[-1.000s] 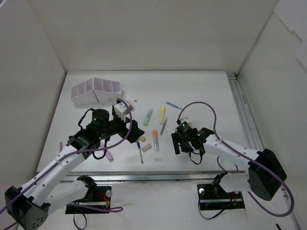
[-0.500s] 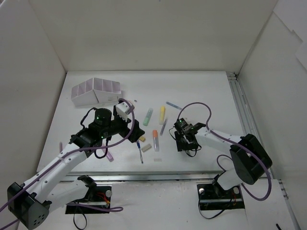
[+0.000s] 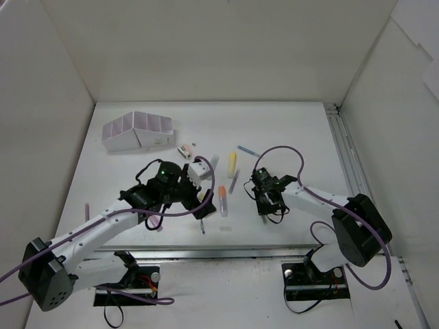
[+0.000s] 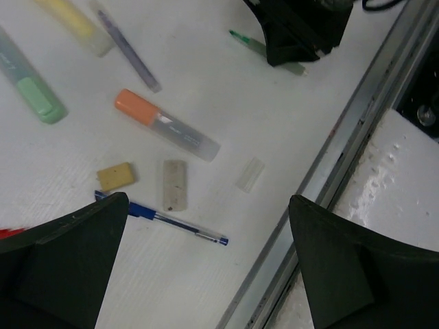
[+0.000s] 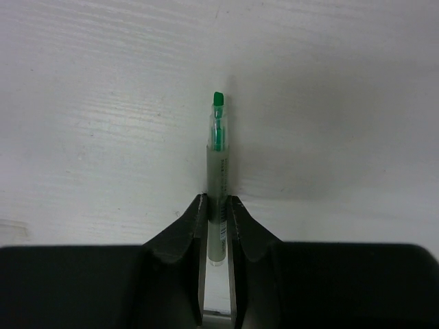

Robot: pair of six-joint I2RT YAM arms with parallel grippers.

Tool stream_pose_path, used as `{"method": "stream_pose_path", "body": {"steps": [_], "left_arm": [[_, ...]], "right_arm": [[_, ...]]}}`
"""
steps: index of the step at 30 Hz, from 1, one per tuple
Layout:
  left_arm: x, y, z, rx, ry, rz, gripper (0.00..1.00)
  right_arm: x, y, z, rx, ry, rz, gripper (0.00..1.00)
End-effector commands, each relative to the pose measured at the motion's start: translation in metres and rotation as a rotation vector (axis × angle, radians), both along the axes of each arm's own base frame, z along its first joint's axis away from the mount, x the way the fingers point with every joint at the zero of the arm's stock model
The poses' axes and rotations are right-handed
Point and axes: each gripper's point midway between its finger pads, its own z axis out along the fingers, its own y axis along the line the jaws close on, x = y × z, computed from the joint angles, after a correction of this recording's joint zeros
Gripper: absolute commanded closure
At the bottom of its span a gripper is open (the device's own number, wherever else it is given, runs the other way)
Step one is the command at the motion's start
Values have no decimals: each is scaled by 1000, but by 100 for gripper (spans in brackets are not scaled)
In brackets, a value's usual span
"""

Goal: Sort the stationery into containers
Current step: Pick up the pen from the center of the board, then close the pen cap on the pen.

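Note:
Most of the stationery lies mid-table. The left wrist view shows a green marker, a yellow marker, a grey pen, an orange marker, two tan erasers and a blue pen. My left gripper hangs open above this cluster, holding nothing. My right gripper is shut on a thin green pen lying on the table, right of the cluster. The white organizer stands at the back left.
A pink-white mini stapler lies near the organizer. A thin blue-grey pen lies behind the right gripper. A small clear cap sits near the front edge rail. A pink pen lies far left.
My left arm moved lower and slightly toward the front, still over the marker cluster. My right gripper turned and closed on the green pen.

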Motion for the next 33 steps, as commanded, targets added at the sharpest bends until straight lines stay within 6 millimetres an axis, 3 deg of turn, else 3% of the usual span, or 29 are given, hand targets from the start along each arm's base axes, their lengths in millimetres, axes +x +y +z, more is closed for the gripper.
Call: {"method": "stream_pose_path", "body": {"steps": [1,4,11,17,33], "left_arm": [[-20,-20,-22,71,8,-151,4],[-40,-34,-52,190,35,-266,8],[-51,-62,-97,373,67,-317,16],[-47,-70,-108,463,-9,-278,24],[-38,-78,-129,498,4,-248,39]], "right_arm": [[14,-2,34,32,-118,10,100],[20,3,64,107,-207,26,100],[19,-7,108,209,-328,15,100],[18,-7,110,232,-326,17,100],[18,-4,112,260,-316,25,100]]}}
